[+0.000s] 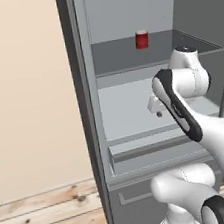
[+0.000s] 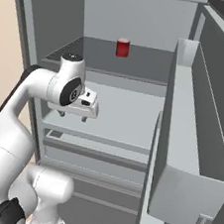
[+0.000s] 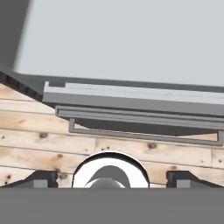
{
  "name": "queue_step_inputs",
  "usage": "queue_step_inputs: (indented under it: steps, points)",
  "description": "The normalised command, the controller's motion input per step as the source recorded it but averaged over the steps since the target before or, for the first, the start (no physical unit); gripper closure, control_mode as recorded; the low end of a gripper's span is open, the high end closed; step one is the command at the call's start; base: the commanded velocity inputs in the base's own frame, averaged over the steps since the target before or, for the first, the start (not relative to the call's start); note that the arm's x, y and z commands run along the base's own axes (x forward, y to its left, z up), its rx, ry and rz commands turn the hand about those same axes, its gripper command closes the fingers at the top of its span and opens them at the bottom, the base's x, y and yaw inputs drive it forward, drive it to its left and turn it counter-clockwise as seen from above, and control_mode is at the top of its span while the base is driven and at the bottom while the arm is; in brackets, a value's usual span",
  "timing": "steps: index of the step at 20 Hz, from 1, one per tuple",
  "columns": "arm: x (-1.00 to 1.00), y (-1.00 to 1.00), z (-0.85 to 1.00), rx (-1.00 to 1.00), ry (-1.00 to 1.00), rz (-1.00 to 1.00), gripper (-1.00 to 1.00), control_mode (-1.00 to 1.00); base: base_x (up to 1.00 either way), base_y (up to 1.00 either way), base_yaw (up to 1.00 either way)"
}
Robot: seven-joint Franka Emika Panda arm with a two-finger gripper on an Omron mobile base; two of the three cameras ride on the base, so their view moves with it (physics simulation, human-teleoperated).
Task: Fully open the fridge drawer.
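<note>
Jaws (image 3: 112, 179) spread wide, pointing down above fridge drawer (image 1: 154, 148)

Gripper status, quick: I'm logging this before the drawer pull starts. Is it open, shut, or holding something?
Gripper: open and holding nothing; in the hand view its two fingers stand wide apart, above the fridge drawer.

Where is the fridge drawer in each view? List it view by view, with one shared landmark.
Left base view: fridge drawer, lower centre, beneath the gripper.
Right base view: lower left of centre.
Hand view: band across the middle.
Shared landmark: the outlined handle just below it.
</note>
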Motion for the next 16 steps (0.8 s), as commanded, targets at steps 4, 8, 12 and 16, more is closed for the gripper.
queue_step_inputs:
  steps: [4, 8, 12, 16]
  points:
    - [-0.26, -0.17, -0.12, 0.0, 0.0, 0.0, -1.0, -1.0, 0.0, 0.0, 0.0]
    - [0.0, 0.0, 0.0, 0.0, 0.0, 0.0, -1.0, 1.0, 0.0, 0.0, 0.0]
    - [0.0, 0.0, 0.0, 0.0, 0.0, 0.0, -1.0, 1.0, -0.41, 0.0, 0.0]
    - [0.0, 0.0, 0.0, 0.0, 0.0, 0.0, -1.0, 1.0, -0.61, -0.01, 0.0]
